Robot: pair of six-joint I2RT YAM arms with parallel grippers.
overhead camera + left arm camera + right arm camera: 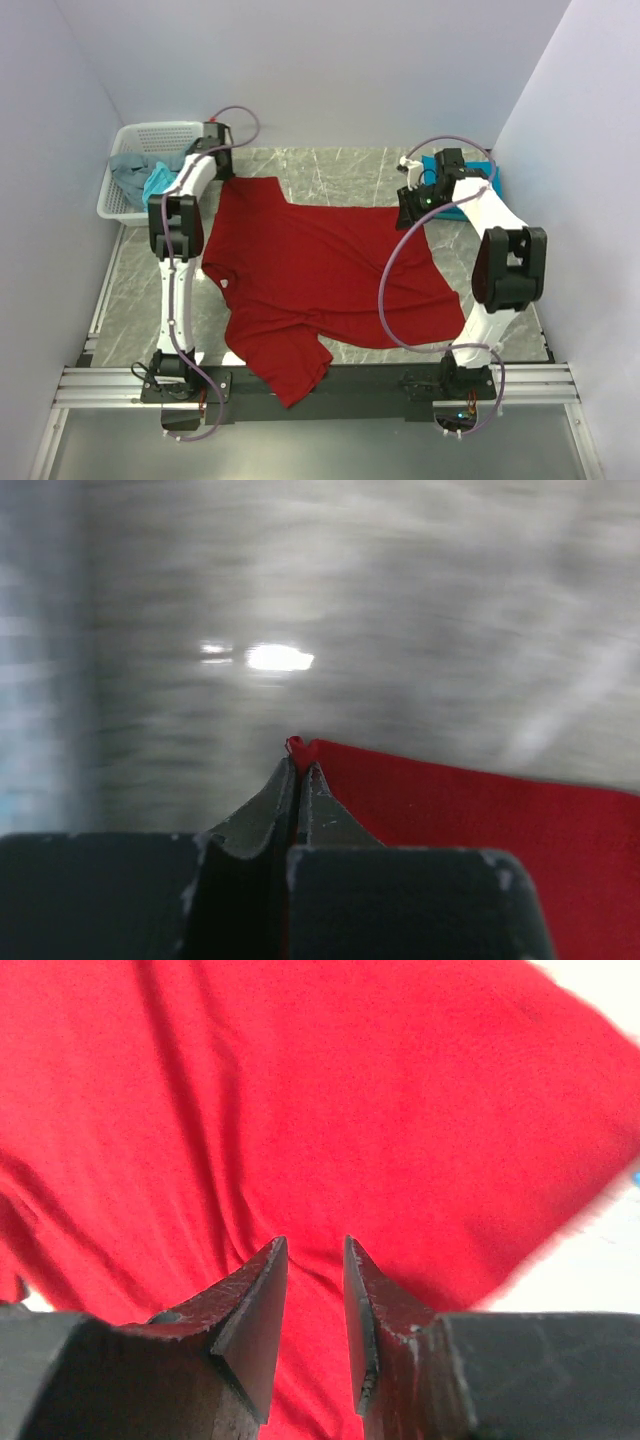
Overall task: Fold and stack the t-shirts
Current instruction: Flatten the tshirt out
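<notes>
A dark red t-shirt lies spread on the marble table, with one sleeve hanging over the near edge. My left gripper is shut on the shirt's far left corner; in the left wrist view the jaws pinch the red cloth at their tips. My right gripper hovers over the shirt's far right corner. In the right wrist view its jaws stand a little apart with nothing between them, above the red cloth. A teal-blue t-shirt lies folded at the far right, partly hidden by the right arm.
A white mesh basket stands at the far left, on the table's corner. It holds a grey shirt and a light turquoise shirt. White walls close in on the left, back and right.
</notes>
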